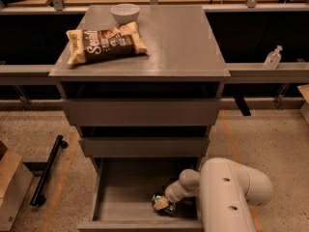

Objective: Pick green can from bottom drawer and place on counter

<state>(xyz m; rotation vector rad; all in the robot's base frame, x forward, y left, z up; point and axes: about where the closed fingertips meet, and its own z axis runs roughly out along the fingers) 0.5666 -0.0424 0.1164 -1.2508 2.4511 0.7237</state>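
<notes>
The bottom drawer [123,199] of the grey cabinet is pulled open. The green can [157,197] is at the drawer's front right, dark green and shiny, mostly hidden by the gripper. My gripper [162,204] reaches down into the drawer from the right on its white arm [231,192] and sits right at the can. I cannot tell if the can is upright or on its side. The grey counter [178,42] is the cabinet's top, well above the gripper.
A brown snack bag [104,42] and a white bowl [124,12] lie on the counter's left and back. The two upper drawers [140,111] overhang the open one. A clear bottle [273,58] stands on the right ledge. A black bar [47,170] and a cardboard box [9,187] lie on the floor at left.
</notes>
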